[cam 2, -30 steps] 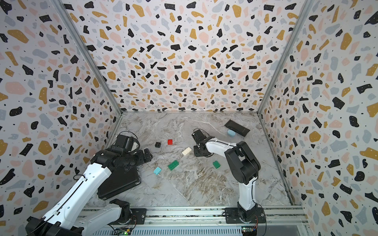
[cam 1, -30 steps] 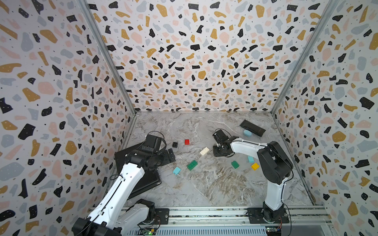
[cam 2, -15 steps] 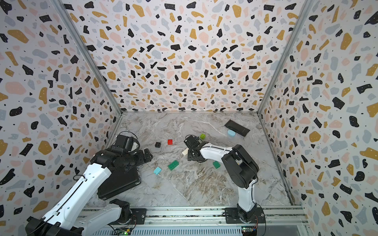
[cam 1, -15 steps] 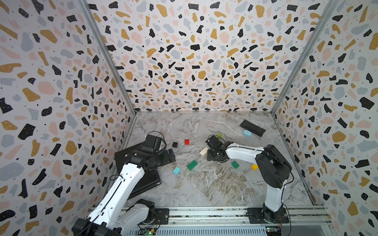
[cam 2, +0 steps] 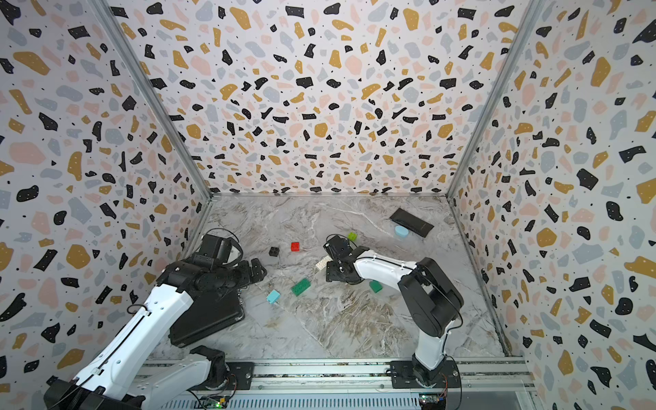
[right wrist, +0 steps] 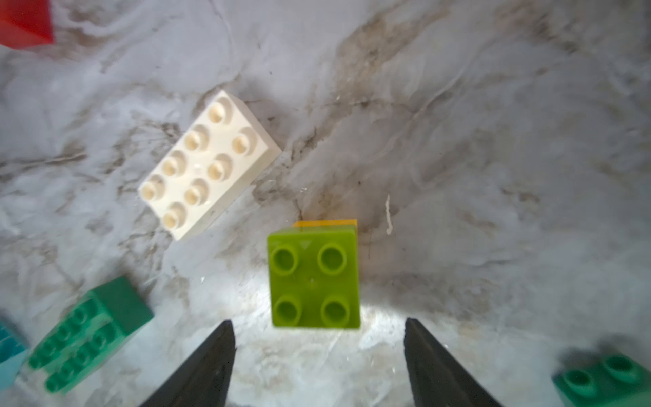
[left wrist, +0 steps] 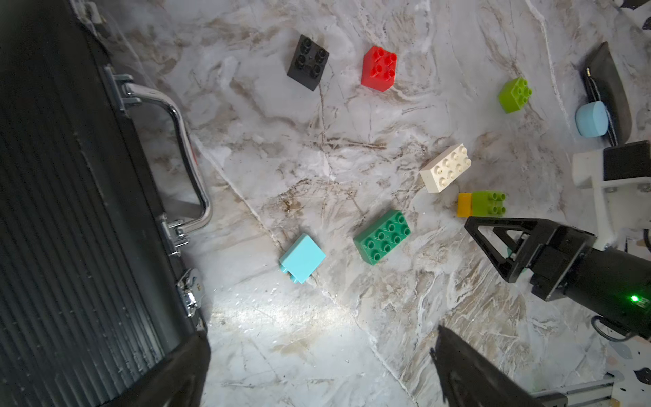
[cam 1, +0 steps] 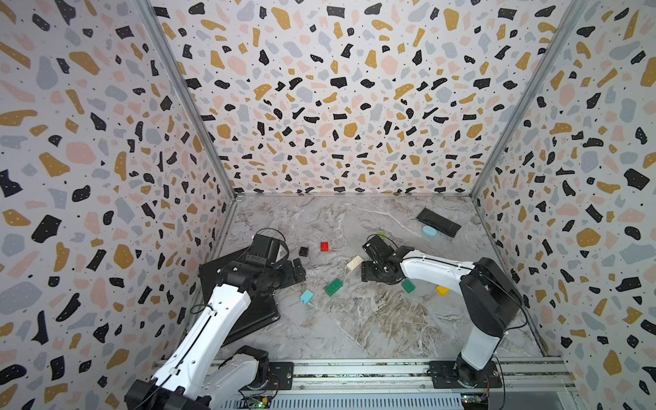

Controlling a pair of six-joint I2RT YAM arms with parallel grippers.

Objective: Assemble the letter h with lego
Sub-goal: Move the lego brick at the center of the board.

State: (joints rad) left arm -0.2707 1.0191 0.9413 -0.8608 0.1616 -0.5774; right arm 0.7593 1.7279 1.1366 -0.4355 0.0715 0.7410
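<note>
Lego bricks lie scattered over the marbled surface (cam 1: 376, 319). The only joined piece is a lime brick (right wrist: 313, 278) pressed onto a yellow brick (right wrist: 326, 223), sitting directly ahead of the right gripper (right wrist: 318, 321). Its jaws stand wide apart and hold nothing: the tips flank the near edge of the lime brick without touching it, and the brick's studs face the wrist camera. Both top views hide this pair beneath the right arm's wrist. Just beside the pair, on the side toward the left arm, lies the white brick (right wrist: 208, 165), a longer one, studs up. Its long axis runs diagonally to the line between the jaws, so a grasp across its short side would, I judge, need the wrist turned first. The left gripper (left wrist: 322, 340) hovers by the black case (left wrist: 70, 211), jaws fully spread and empty, with the light-blue brick (left wrist: 303, 259) and the long dark-green brick (left wrist: 382, 236) nearest it. The right arm is clearly the nearer one to the white brick and the lime-yellow pair, and the h looks barely begun.
</note>
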